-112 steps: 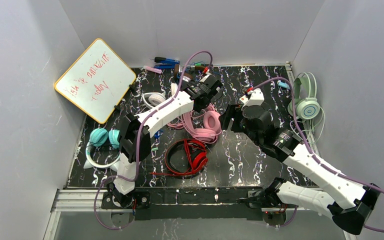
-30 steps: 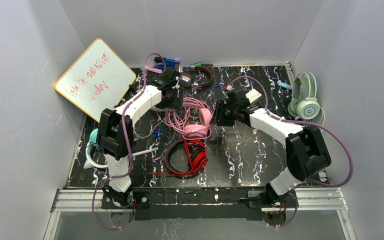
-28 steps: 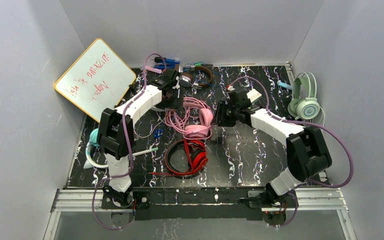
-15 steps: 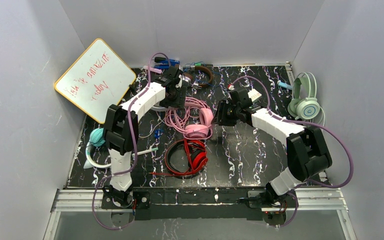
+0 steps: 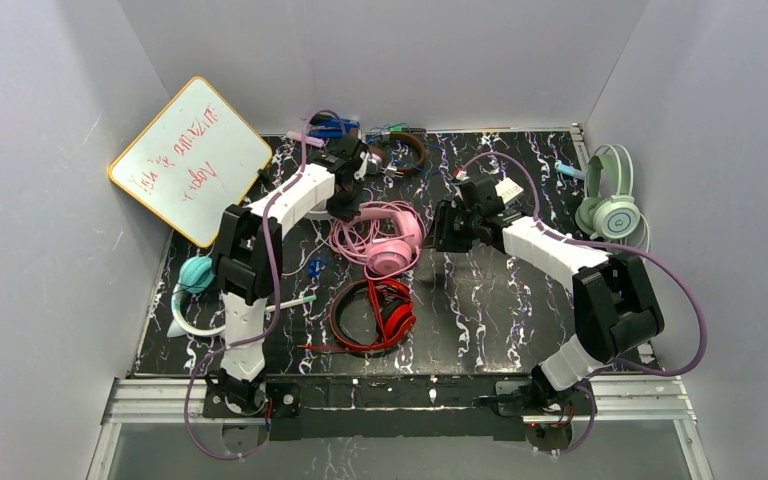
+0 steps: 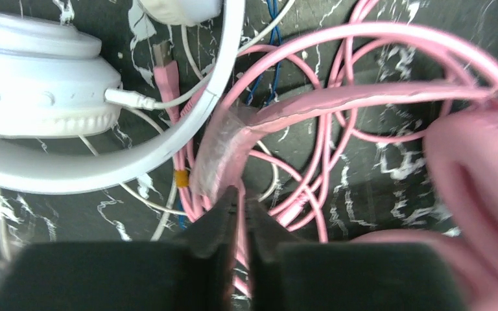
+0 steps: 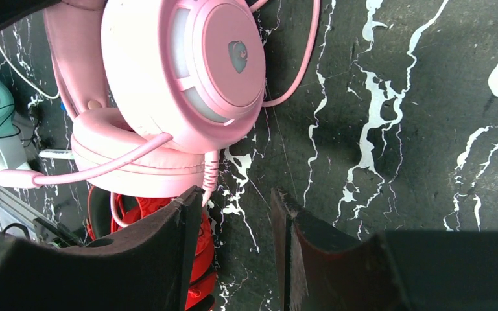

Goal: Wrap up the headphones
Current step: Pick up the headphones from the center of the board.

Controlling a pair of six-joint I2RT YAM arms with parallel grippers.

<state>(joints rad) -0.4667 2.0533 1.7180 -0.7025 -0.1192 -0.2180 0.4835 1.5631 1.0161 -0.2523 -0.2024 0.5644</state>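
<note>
The pink headphones [image 5: 392,252] lie mid-table in a tangle of their own pink cord [image 6: 369,136]. My left gripper [image 5: 348,205] is at the left end of their headband [image 6: 337,97]; in the left wrist view it [image 6: 241,193] is shut, with a pink strand pinched between the jaws. My right gripper [image 5: 438,238] stands open just right of the pink cup [image 7: 188,65], nothing between its fingers [image 7: 237,197]. Red headphones [image 5: 375,315] lie nearer the front, teal ones [image 5: 198,272] at the left, mint green ones [image 5: 610,205] at the right edge, brown ones [image 5: 410,152] at the back, white ones [image 6: 39,91] under the left wrist.
A whiteboard [image 5: 190,158] leans against the left wall. Pens [image 5: 335,127] lie along the back edge. A small white box [image 5: 508,188] sits by the right forearm. White and blue cords [image 6: 269,58] cross under the pink ones. Walls enclose the black marbled table [image 5: 500,300].
The left gripper has moved a little to the left and shut on the pink cord. The pink headphones have turned and shifted. The right arm has moved down.
</note>
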